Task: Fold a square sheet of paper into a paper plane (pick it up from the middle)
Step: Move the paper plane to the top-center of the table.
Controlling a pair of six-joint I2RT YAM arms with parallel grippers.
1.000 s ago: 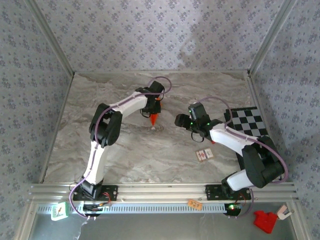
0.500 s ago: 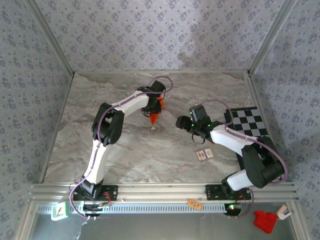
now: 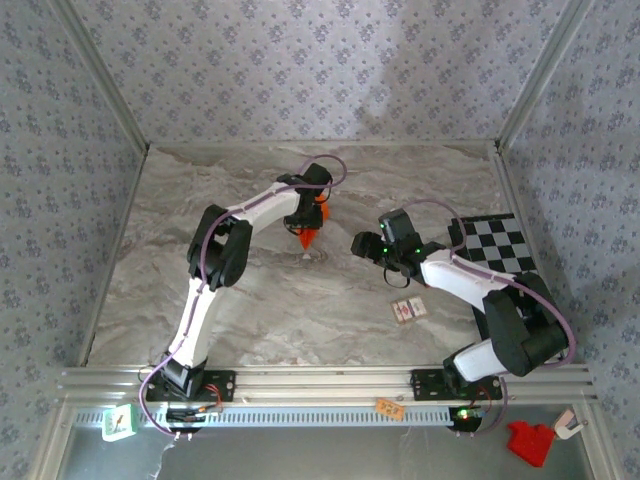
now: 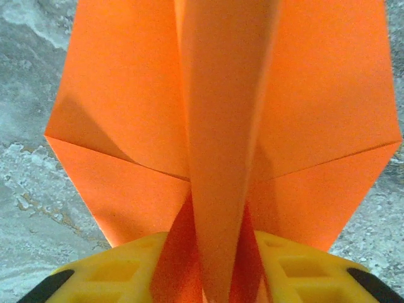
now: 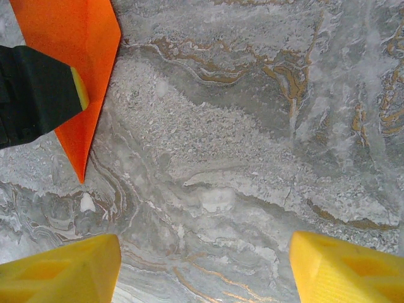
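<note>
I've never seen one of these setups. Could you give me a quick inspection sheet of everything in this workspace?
Surface: grey marbled table.
Job's things: orange paper, folded with a centre ridge, its tip pointing toward the table's front edge.
Clutter: checkered board at the table's right edge; two small cards near the right arm; red block in front of the metal rail.
Hands: left hand has the paper's ridge between its yellow fingers, grip unclear; right hand open, nothing between its fingers.
Cables: purple cables run along both arms.
Surroundings: patterned walls on three sides; metal rail along the front.
</note>
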